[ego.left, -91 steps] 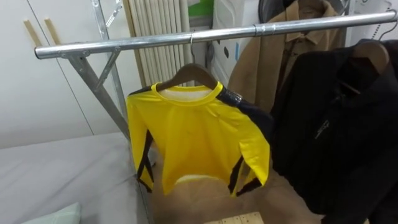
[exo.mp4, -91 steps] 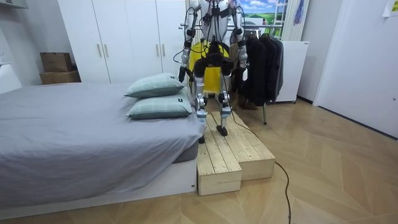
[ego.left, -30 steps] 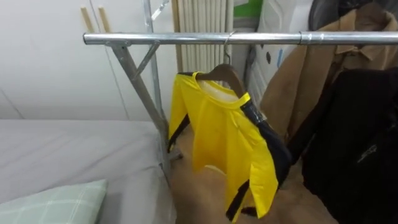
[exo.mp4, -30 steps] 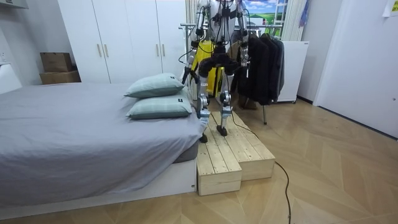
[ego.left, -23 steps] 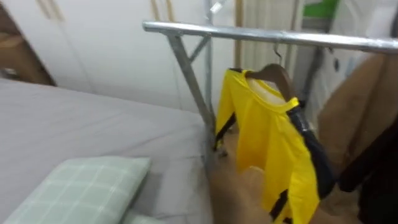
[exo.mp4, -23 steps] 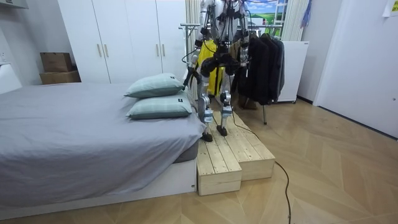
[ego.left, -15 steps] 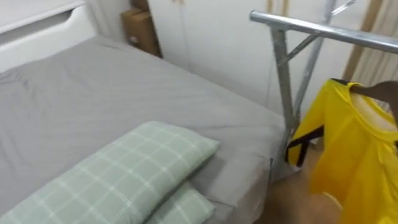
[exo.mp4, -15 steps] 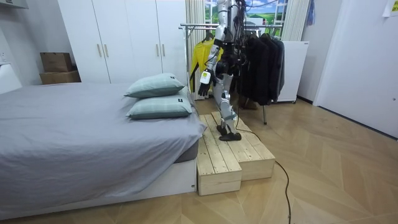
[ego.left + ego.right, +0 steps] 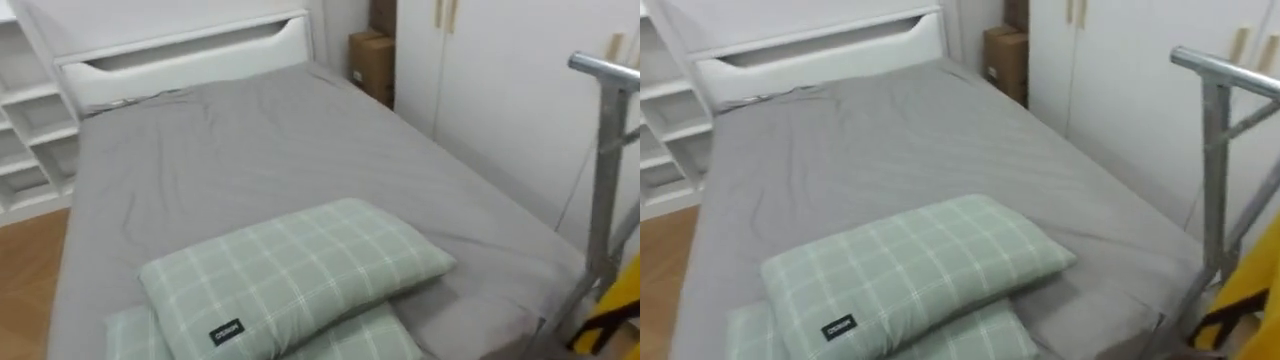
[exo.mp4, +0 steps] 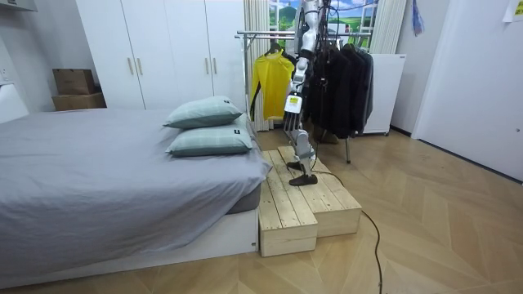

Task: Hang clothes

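Standing on a low wooden platform point(image 10: 315, 204) beside the bed point(image 10: 98, 171), the robot was turned toward that bed, as we saw in the room view. Its left hand point(image 10: 292, 119) hung at its side, fingers loosely straight and pointing down, holding nothing. The yellow shirt point(image 10: 271, 77) hung from the metal rail point(image 10: 260, 34) of the clothes rack, higher than the hand and just to the room view's left of it, not touching it. Dark coats point(image 10: 343, 82) hung from the same rail on the hand's other side, past the robot's body. Lower than the hand and further to the room view's left, two green checked pillows point(image 10: 208, 112) lay stacked on the grey bed. In the eye views we looked down across those pillows, with the rail's end at the right edge and a sliver of yellow cloth in the lower right corner.
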Motion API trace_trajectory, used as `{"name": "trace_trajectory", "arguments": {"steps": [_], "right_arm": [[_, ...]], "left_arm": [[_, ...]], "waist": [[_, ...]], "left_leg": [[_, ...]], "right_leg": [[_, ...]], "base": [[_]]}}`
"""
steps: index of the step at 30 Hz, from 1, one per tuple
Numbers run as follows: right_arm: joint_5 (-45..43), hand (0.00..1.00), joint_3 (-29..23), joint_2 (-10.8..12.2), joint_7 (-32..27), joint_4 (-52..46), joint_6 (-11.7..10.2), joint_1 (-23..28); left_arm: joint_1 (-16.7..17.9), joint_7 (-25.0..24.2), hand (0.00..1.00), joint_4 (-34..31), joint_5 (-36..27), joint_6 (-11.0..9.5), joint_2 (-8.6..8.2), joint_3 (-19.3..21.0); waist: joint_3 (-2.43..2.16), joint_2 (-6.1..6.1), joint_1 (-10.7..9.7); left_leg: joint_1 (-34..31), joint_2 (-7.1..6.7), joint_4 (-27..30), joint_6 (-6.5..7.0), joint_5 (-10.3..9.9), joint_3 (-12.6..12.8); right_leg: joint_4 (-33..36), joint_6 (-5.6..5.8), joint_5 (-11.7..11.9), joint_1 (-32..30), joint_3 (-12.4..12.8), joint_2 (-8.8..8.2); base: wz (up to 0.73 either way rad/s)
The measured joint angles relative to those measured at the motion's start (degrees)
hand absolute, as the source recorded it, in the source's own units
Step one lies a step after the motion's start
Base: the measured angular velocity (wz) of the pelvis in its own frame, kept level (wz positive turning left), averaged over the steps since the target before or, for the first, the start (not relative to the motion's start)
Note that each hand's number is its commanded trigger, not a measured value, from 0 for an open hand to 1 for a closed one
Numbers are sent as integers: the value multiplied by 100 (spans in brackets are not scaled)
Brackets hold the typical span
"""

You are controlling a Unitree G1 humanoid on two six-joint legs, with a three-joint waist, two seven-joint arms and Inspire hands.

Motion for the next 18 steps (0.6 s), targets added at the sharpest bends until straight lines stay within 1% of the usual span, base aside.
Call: {"name": "trace_trajectory", "arguments": {"steps": [1, 2, 3, 4, 6, 7, 9, 10, 12, 14, 16, 18], "right_arm": [[-1, 0, 28, 18, 16, -83, -8, -7], [-9, 0, 55, 26, 28, -104, -15, -8], [-12, 0, 106, 53, 57, -121, -59, -21], [-31, 0, 111, 117, 64, -136, -97, -63], [-86, 0, 199, 212, 70, -138, -166, -183], [-143, 0, 299, 246, 72, -136, -190, -271], [-469, 0, 390, 271, 110, -137, -253, -374], [-630, 0, 436, 279, 112, -138, -325, -413], [-834, 0, 547, 285, 116, -136, -400, -433], [-993, 0, 602, 293, 131, -136, -416, -482], [-1011, 0, 715, 292, 188, -136, -458, -481], [-959, 0, 769, 288, 292, -115, -481, -479]], "left_arm": [[35, 22, 0, 1, -7, 43, 14, -2], [44, 45, 0, 0, -1, 66, 16, -6], [49, 105, 0, 4, -2, 79, 9, -15], [64, 141, 0, 12, -7, 77, 7, -14], [84, 176, 0, 75, -8, 77, 4, -19], [99, 201, 0, 181, -5, 79, -13, -24], [142, 217, 0, 215, 6, 87, -35, -24], [172, 220, 0, 222, 14, 87, -44, -16], [173, 225, 0, 199, 23, 81, -46, -13], [174, 224, 0, 193, 25, 83, -69, -12], [196, 222, 0, 10, 110, 86, -110, -11], [174, 222, 0, -69, 154, 84, -111, -12]], "waist": [[21, -35, -1], [14, -73, -3], [9, -105, 67], [0, -123, 198], [11, -166, 311], [16, -157, 330], [22, -144, 352], [38, -112, 388], [49, -83, 460], [56, -55, 466], [47, -61, 453], [51, -68, 449]], "left_leg": [[-50, -37, 4, 27, 16, -126], [-73, -55, 7, 38, 22, -175], [-93, -67, 13, 47, 26, -215], [-111, -69, 23, 52, 24, -253], [-176, -65, 49, 56, 21, -281], [-201, -54, 57, 58, 18, -316], [-204, -64, 49, 59, 17, -355], [-207, -63, 30, 59, 16, -395], [-220, -58, 17, 57, 17, -439], [-266, -56, 28, 48, 23, -480], [-332, -63, 65, 36, 30, -570], [-392, -75, 89, 17, 44, -655]], "right_leg": [[-133, 52, 47, 41, 235, 63], [-199, 74, 67, 60, 386, 83], [-329, 125, 129, 84, 734, 152], [-483, 149, 193, 112, 1001, 233], [-702, 144, 294, 165, 1041, 310], [-797, 128, 374, 196, 1098, 363], [-873, 129, 379, 237, 1249, 382], [-875, 129, 379, 249, 1341, 396], [-876, 131, 378, 251, 1453, 414], [-883, 133, 377, 246, 1438, 421], [-937, 134, 376, 269, 1437, 430], [-971, 134, 375, 270, 1420, 434]], "base": [[56], [49], [27], [14], [3], [9], [13], [14], [14], [17], [21], [22]]}}
